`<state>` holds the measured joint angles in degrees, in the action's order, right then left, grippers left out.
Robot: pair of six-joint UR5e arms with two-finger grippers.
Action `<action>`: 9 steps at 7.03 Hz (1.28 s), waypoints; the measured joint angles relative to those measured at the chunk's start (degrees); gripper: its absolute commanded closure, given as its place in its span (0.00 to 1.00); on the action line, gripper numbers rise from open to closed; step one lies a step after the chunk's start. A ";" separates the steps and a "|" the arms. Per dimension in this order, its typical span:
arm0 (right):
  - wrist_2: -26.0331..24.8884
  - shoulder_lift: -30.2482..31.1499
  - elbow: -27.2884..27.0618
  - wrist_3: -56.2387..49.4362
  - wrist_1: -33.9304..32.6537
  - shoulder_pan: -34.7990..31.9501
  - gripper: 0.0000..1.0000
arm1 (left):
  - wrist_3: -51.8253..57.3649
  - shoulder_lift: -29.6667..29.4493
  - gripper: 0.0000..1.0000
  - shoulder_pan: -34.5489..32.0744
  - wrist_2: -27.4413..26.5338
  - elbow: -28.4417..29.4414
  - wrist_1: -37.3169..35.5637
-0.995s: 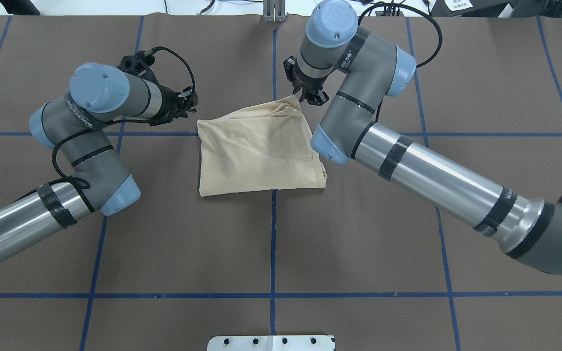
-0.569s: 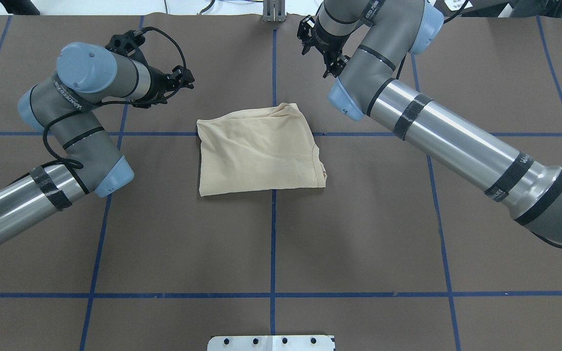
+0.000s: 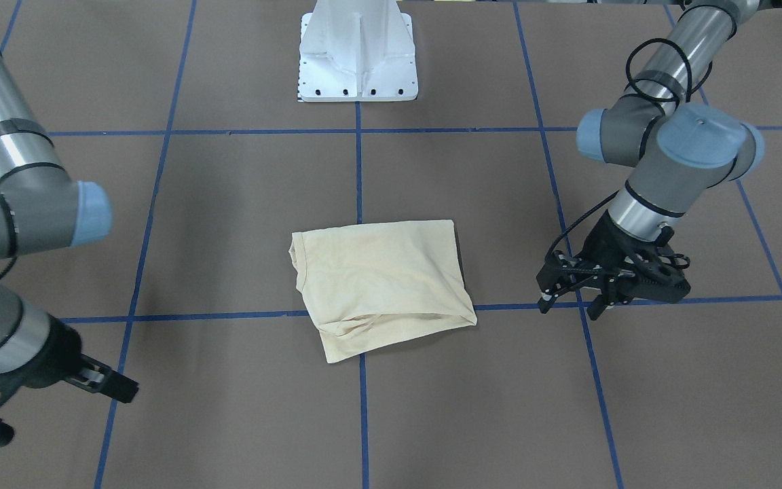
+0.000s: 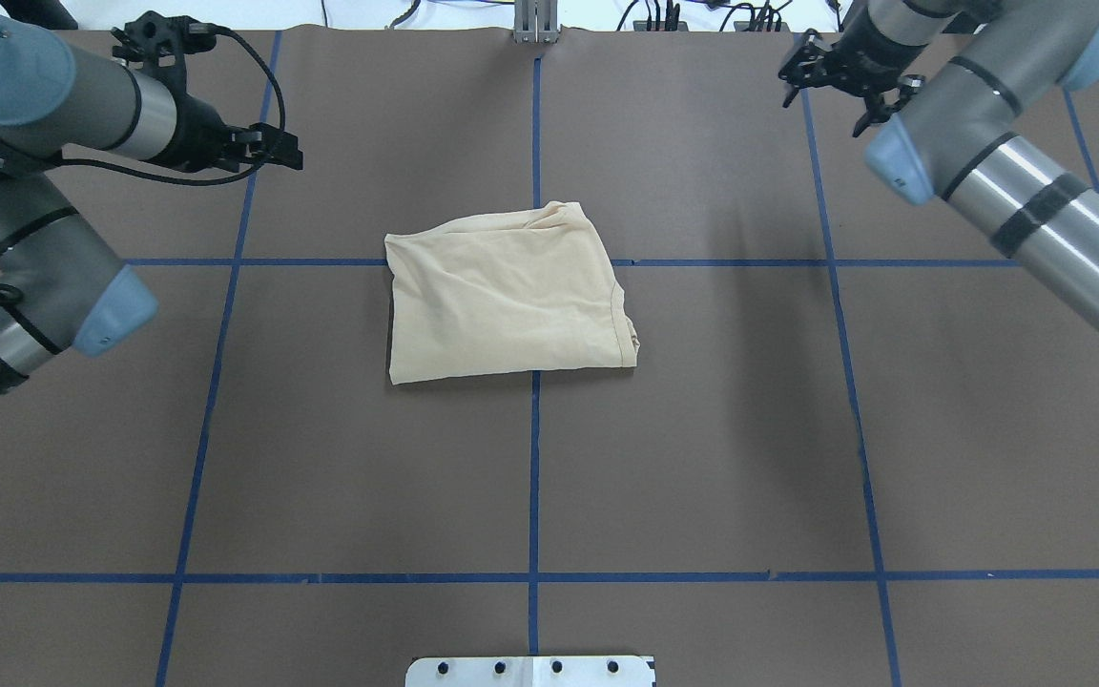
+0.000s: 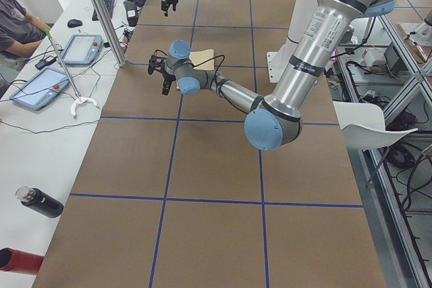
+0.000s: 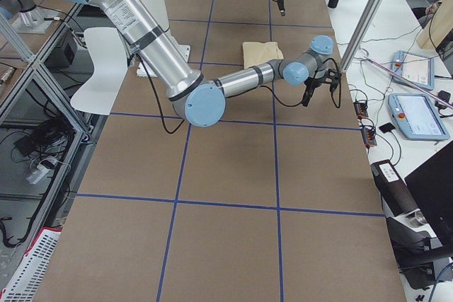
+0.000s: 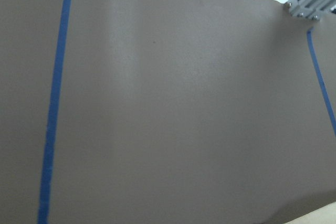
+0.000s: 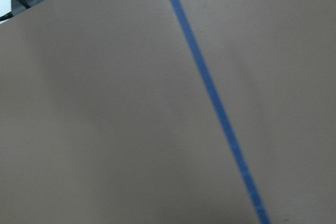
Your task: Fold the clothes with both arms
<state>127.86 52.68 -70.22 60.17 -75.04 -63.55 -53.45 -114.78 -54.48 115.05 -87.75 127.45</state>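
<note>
Because the table (image 4: 702, 458) covering looks smooth, any sideways pull would probably slide the whole bundle instead of creasing it. The left arm (image 4: 34, 243) and right arm (image 4: 1036, 210) stand toward the far corners, well apart from the garment. If both come in toward the centre together, their elbows could meet above it. The T-shirt (image 4: 507, 296) lies folded into a rough rectangle at the table centre, across the middle tape line. Its far right corner is puckered and may spring open. The left gripper (image 3: 571, 303) and right gripper (image 4: 826, 95) each hang with fingers spread, holding nothing. A low approach could snag only the top layer and undo the fold.
</note>
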 measured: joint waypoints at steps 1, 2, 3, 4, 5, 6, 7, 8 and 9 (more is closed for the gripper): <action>0.99 4.37 -4.11 -11.03 -3.97 -3.41 0.00 | 7.81 3.97 0.01 -2.38 1.64 -5.55 -3.84; 2.50 8.98 -7.70 -20.82 -6.54 -7.42 0.00 | 15.74 8.50 0.01 -5.25 3.50 -11.28 -7.84; 4.64 12.97 -10.15 -28.49 -7.80 -11.55 0.00 | 22.70 12.69 0.01 -8.96 6.59 -15.16 -10.29; 6.34 15.55 -11.43 -34.86 -8.89 -15.25 0.00 | 29.61 16.18 0.01 -13.66 10.82 -16.77 -11.41; 7.06 16.66 -12.21 -40.56 -11.51 -17.93 0.00 | 36.09 18.62 0.01 -18.11 13.71 -16.87 -11.99; 7.15 16.99 -13.12 -46.71 -15.98 -20.20 0.00 | 43.29 20.17 0.01 -22.29 15.08 -15.99 -12.96; 6.61 17.39 -14.68 -51.84 -20.33 -21.73 0.00 | 50.92 20.98 0.01 -25.80 15.55 -14.63 -14.47; 5.85 18.83 -17.16 -54.15 -22.79 -22.35 0.00 | 56.08 21.45 0.01 -27.74 15.68 -13.85 -15.57; 5.40 21.33 -20.16 -54.98 -23.83 -22.57 0.00 | 58.06 22.37 0.01 -28.41 15.74 -13.69 -16.01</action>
<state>133.27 74.01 -90.38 5.19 -98.87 -86.12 4.62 -92.41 -82.89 130.79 -101.44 111.44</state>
